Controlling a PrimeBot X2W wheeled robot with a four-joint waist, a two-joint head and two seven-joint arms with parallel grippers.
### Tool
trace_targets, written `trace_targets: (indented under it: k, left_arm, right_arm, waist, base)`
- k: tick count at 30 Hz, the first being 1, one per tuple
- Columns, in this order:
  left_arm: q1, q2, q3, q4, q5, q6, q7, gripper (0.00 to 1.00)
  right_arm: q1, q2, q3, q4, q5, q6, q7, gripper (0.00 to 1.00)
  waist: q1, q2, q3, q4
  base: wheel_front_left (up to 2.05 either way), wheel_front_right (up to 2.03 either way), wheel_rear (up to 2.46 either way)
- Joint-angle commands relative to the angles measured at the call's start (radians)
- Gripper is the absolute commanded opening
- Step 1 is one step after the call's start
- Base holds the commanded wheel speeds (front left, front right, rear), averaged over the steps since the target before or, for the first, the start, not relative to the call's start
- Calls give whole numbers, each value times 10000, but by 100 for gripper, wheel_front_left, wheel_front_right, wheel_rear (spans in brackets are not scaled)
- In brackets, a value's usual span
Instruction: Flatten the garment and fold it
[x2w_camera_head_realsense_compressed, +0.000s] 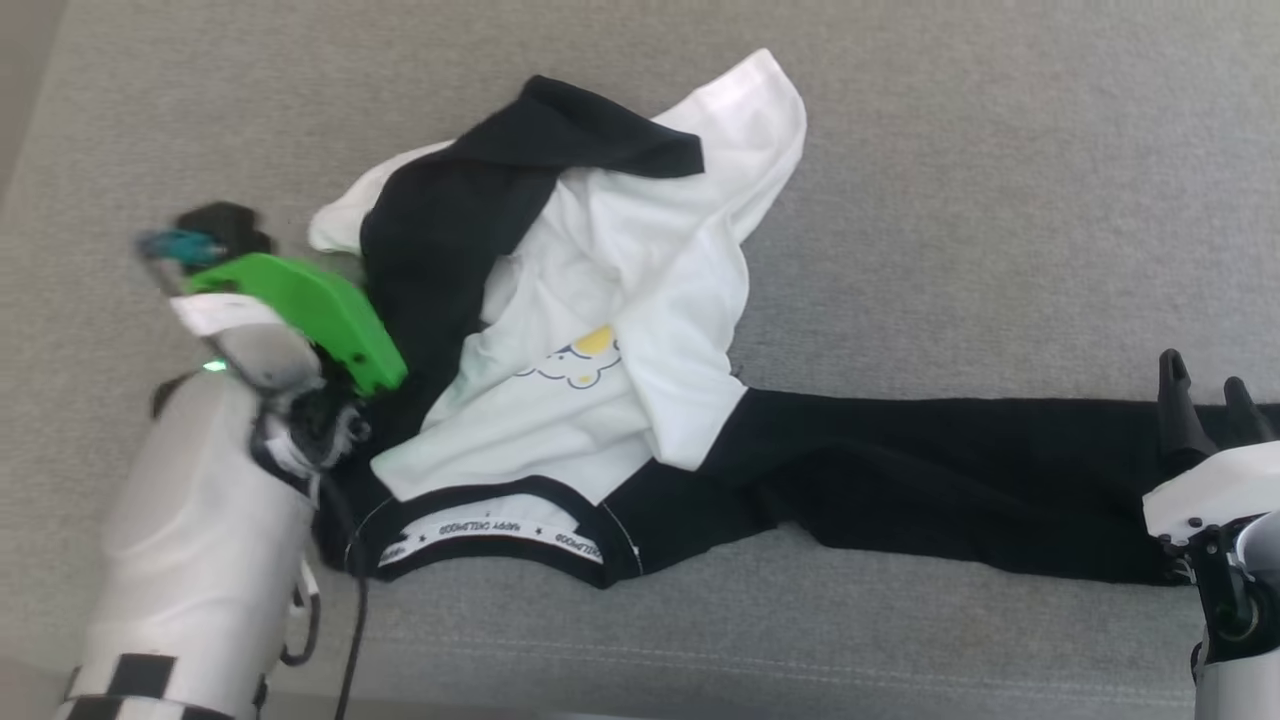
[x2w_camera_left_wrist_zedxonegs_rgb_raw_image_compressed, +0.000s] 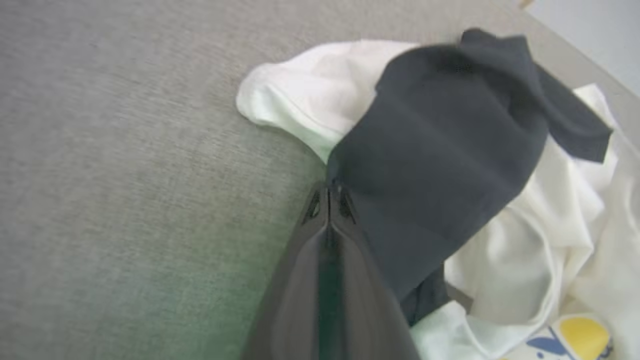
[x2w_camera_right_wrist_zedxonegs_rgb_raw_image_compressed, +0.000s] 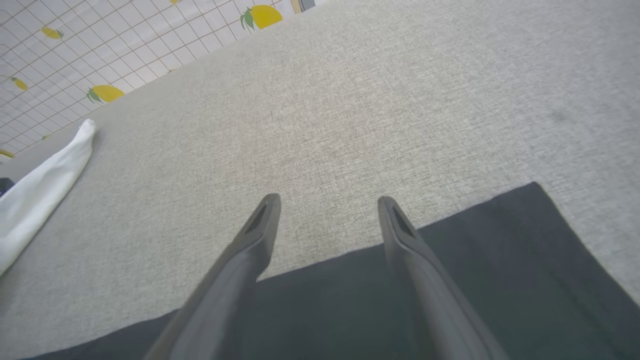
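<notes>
From the head view, the garment (x2w_camera_head_realsense_compressed: 640, 260) lies crumpled on the grey cloth surface (x2w_camera_head_realsense_compressed: 1000, 150). Its white part is bunched in the middle, and a long black part stretches out to the robot's right. The left arm (x2w_camera_head_realsense_compressed: 200, 520) reaches to its left side. The right tool (x2w_camera_head_realsense_compressed: 1205, 375) sits over the far black end. In the left wrist view, the left tool (x2w_camera_left_wrist_zedxonegs_rgb_raw_image_compressed: 329, 192) is closed tight, pinching the edge of the black cloth. In the right wrist view, the right tool (x2w_camera_right_wrist_zedxonegs_rgb_raw_image_compressed: 327, 202) is wide open and holds nothing, its fingers above the black edge.
</notes>
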Motion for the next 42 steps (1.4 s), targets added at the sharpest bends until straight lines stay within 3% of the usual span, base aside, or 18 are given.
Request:
trace_targets:
  k: [1, 8, 14, 15, 16, 19, 22, 25, 30, 34, 42]
  left_arm:
    - [123, 139, 351, -201, -167, 162, -351, 0]
    - [1346, 886, 2492, -1482, -907, 1432, -1696, 0]
    - [3131, 684, 3307, -1814, -1465, 2369, -1600, 0]
    - [3324, 591, 3390, -1882, -1531, 2412, -1681, 29]
    - [3432, 549, 3393, -1991, -1544, 2361, -1743, 100]
    - [3559, 478, 3437, -2726, -1398, 1870, -2534, 100]
    - [3838, 765, 3158, -3566, -496, 1220, -3937, 100]
    - [4412, 913, 2722, -4221, 588, 901, -5264, 100]
    - [5540, 464, 2317, -4763, 1650, 1081, -5828, 100]
    - [6042, -103, 2230, -4961, 1912, 1083, -5903, 100]
    - [5913, -873, 2090, -5195, 2341, 995, -5923, 100]
  right_arm:
    - [12, -1, 26, 39, -70, -11, -83, 100]
    - [38, -1, 124, 117, -89, -11, -74, 100]
    - [57, -1, 250, 255, -61, -11, -107, 100]
    - [82, -1, 257, 286, -61, -11, -120, 100]
    - [100, -1, 264, 305, -62, -11, -123, 100]
    - [162, -1, 330, 307, -106, -11, -115, 100]
    - [167, -1, 487, 176, -138, -11, -83, 100]
    - [187, -1, 797, -21, -241, -11, 95, 100]
    - [146, -1, 1709, -420, -427, -11, 765, 100]
    - [-238, -1, 3055, -604, -568, -11, 1716, 100]
    - [-2344, -1, 5364, 581, -878, -11, 3431, 100]
  waist:
    - [-1, -1, -285, 280]
    - [-1, -1, -631, 595]
    - [-1, -1, -767, 627]
    - [-1, -1, -813, 643]
    - [-1, -1, -839, 649]
    - [-1, -1, -981, 689]
    - [-1, -1, -1083, 675]
    - [-1, -1, -1196, 662]
    - [-1, -1, -1287, 693]
    - [-1, -1, -1237, 845]
    - [-1, -1, -857, 1475]
  base:
    - [0, 0, 0]
    - [0, 0, 0]
    - [0, 0, 0]
    - [0, 0, 0]
    - [0, 0, 0]
    - [0, 0, 0]
    - [0, 0, 0]
    - [0, 0, 0]
    - [0, 0, 0]
    - [0, 0, 0]
    - [0, 0, 0]
